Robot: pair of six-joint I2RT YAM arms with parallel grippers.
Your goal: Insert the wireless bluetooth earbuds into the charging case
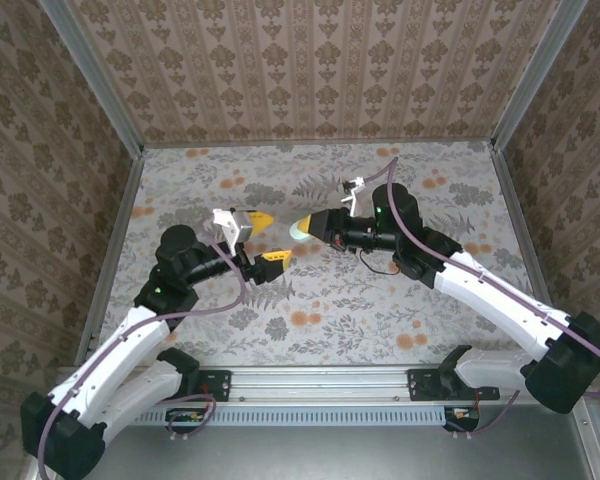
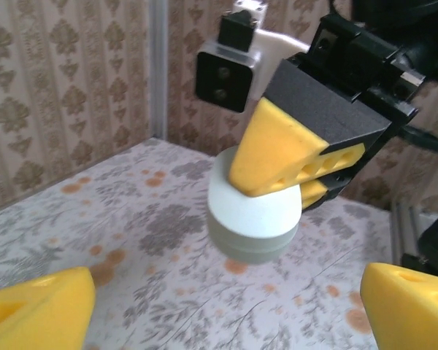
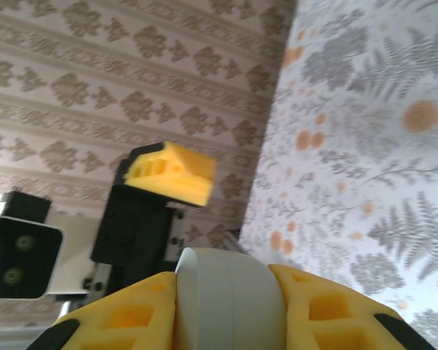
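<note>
Our right fingers (image 3: 314, 310) squeeze the case (image 3: 230, 299) up over the middle of the table (image 1: 380, 310), and our left fingers (image 1: 260, 218) are spread wide just left of it, facing it.

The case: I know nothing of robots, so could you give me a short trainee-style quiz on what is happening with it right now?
1. True or false: the lid of the case stands wide open.
2. Which fingers hold the case? A: the left fingers. B: the right fingers. C: neither.
3. Fill in the missing word: the left fingers, facing the case, are ____ (open or shut).

Key
1. False; the lid is shut.
2. B.
3. Open.
</note>
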